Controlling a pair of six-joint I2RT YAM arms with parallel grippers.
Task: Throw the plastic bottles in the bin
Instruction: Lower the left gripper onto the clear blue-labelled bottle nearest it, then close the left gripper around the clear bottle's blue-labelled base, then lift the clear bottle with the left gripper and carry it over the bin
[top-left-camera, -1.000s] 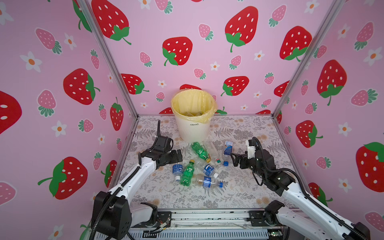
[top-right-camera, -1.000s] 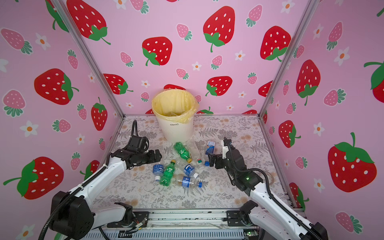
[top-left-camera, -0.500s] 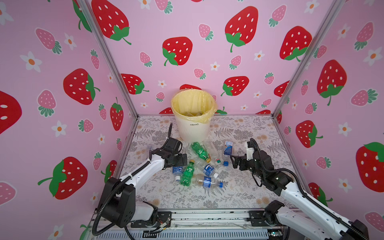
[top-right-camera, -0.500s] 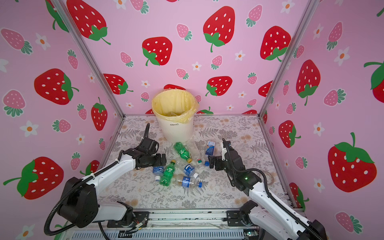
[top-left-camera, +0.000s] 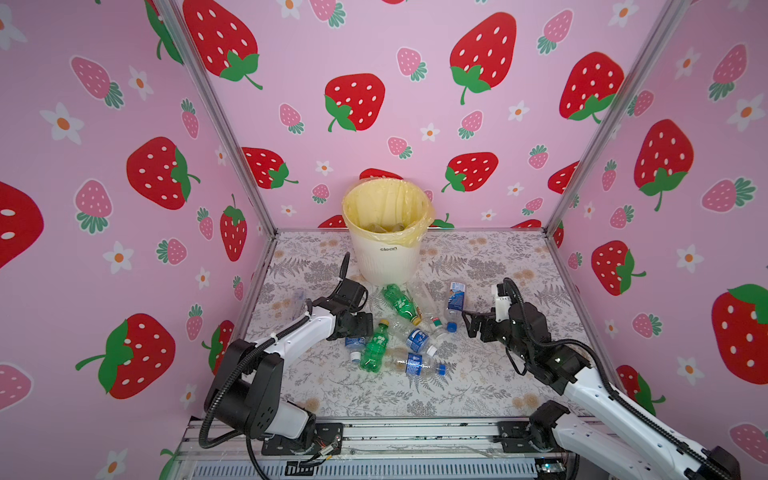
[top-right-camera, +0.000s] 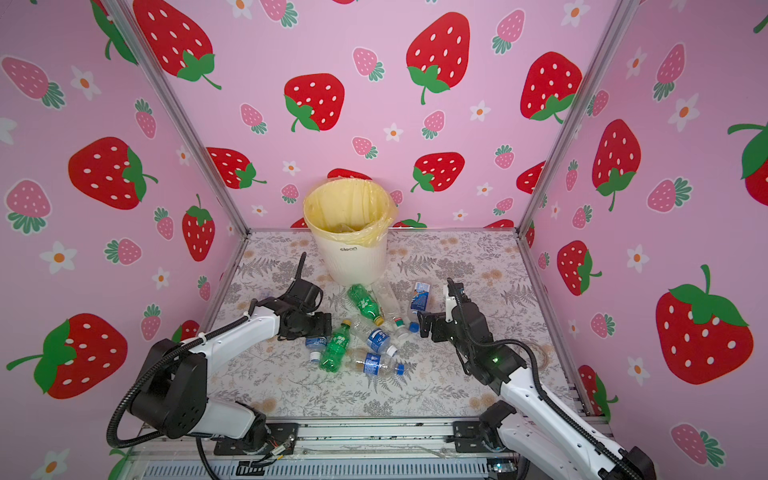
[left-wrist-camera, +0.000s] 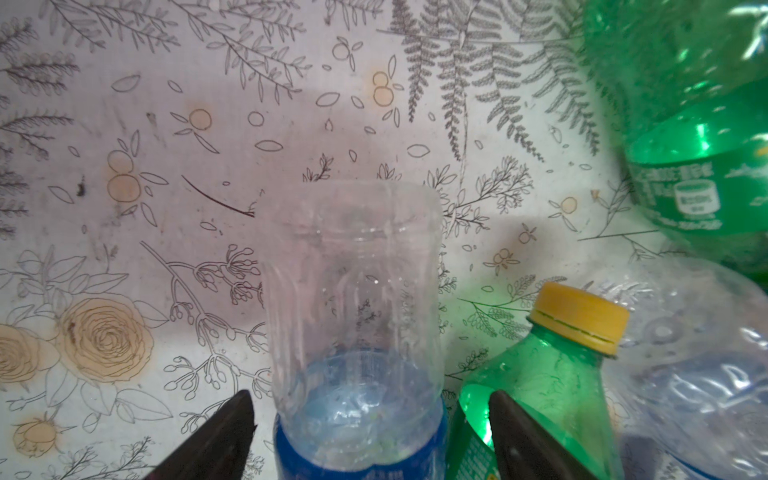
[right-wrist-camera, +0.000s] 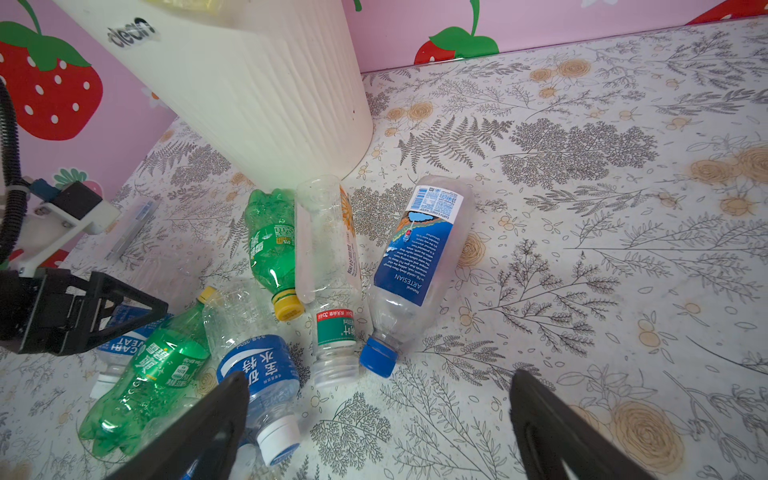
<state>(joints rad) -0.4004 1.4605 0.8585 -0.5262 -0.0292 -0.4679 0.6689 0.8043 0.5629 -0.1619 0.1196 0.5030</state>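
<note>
left claw (left-wrist-camera: 370, 399) open astride a clear bottle (left-wrist-camera: 353, 291), fingers just off its sides, among the bottles (top-left-camera: 374, 347) in front of the bin (top-left-camera: 384, 266). right claw (right-wrist-camera: 380, 376) wide open, empty, beside them. a second ago the left claw stood farther from the bottles.

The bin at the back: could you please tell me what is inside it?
The bin holds a yellow bag liner, and what look like a few clear bottles lie low inside. Its near wall hides the bottom, so their number cannot be told.
</note>
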